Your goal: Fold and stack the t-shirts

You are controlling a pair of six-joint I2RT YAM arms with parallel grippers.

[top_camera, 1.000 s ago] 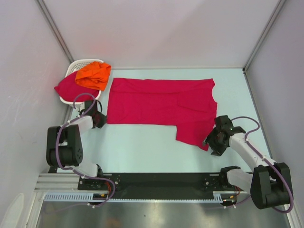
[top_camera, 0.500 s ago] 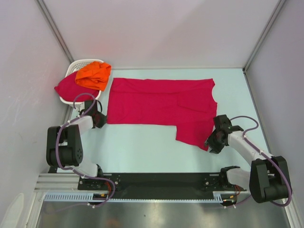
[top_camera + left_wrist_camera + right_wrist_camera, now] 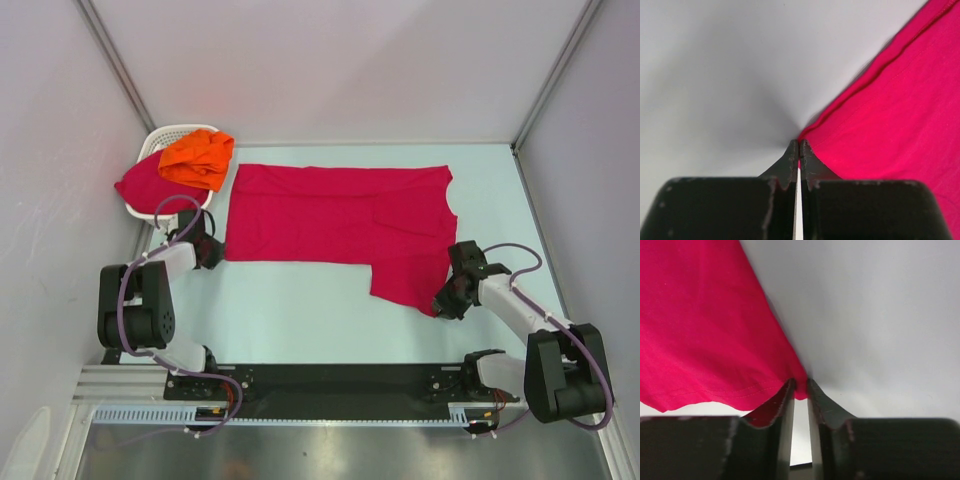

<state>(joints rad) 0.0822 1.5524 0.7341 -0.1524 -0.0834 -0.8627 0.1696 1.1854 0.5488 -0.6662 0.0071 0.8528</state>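
A crimson-pink t-shirt [image 3: 330, 215] lies spread flat across the middle of the table, with a sleeve part hanging toward the near right. My left gripper [image 3: 218, 252] sits at its near left corner. In the left wrist view the gripper [image 3: 799, 146] is shut on that corner of the shirt [image 3: 890, 115]. My right gripper [image 3: 440, 303] is at the near right corner. In the right wrist view it [image 3: 800, 385] pinches the hem corner of the shirt [image 3: 700, 330]. A bright orange t-shirt [image 3: 197, 158] and another crimson one [image 3: 145, 188] are heaped on the basket.
The white slotted basket [image 3: 160, 138] stands at the far left corner against the wall. Enclosure walls close in the left, back and right sides. A black rail [image 3: 330, 380] with both arm bases runs along the near edge.
My right arm's wrist has shifted slightly left and closer to the shirt's near right corner. The left arm and the shirts have not visibly moved.
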